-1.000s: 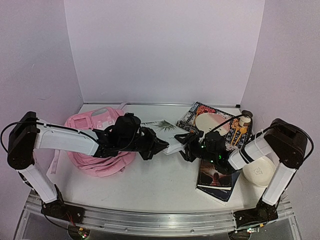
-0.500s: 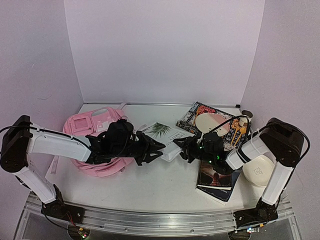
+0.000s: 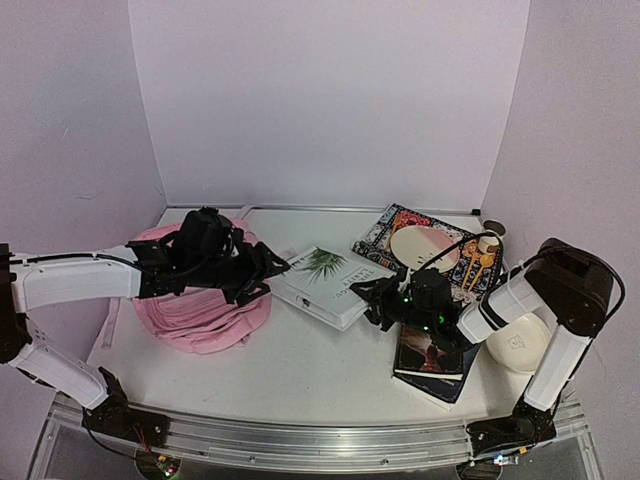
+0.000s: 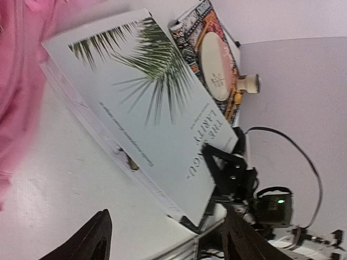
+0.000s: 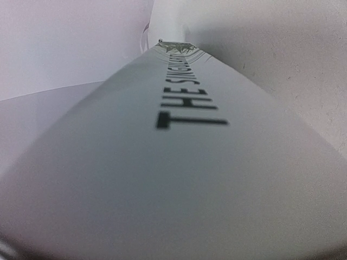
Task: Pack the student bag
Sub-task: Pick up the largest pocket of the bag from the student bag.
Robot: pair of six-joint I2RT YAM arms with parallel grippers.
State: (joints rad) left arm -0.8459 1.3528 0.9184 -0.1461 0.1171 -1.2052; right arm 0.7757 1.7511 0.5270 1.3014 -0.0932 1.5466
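The student bag lies slumped at the table's left, and its pink fabric also shows in the left wrist view. A white book with a palm-leaf cover is held above the table in the middle, just right of the bag. My left gripper hovers over the bag's right edge, open and empty, a short way from the book's left end. My right gripper is shut on the book's right corner. The book's cover fills the right wrist view and hides the fingers there.
A patterned book carrying a pale round plate lies at the back right, with a small cork-topped jar and orange utensils beside it. A dark book sits under my right arm. A white round object is at the far right.
My left gripper has opened, let go of the white book and drawn back left over the bag. The right gripper still holds the book's right corner, and the book now is flatter.
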